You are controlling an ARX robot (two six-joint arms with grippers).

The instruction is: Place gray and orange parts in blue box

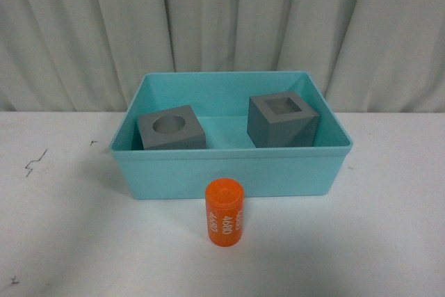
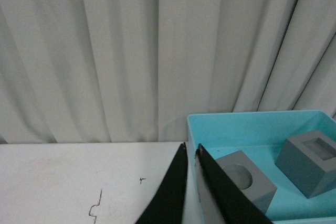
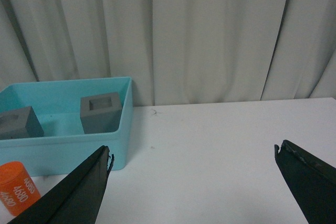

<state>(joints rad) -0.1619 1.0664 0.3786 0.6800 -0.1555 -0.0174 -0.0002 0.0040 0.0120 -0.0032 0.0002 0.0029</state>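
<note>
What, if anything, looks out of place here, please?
Only the orange cylinder: it stands upright on the table outside the blue box, while the round-recess gray cube and square-recess gray cube sit inside.

This looks like a robotics lab test bench. A plain white table (image 1: 62, 241) stands before a pale pleated curtain (image 1: 222, 26) that fills the whole background in every view. The tabletop bears small dark pen marks (image 1: 35, 163). On it sit bare test props: a turquoise plastic bin (image 1: 229, 175) holding a gray cube with a round recess (image 1: 171, 130) and a gray cube with a square recess (image 1: 283, 119), and an orange cylinder (image 1: 224, 212) printed with white digits. Black fingers of the left gripper (image 2: 191, 148) and the right gripper (image 3: 193, 153) show in the wrist views.
</note>
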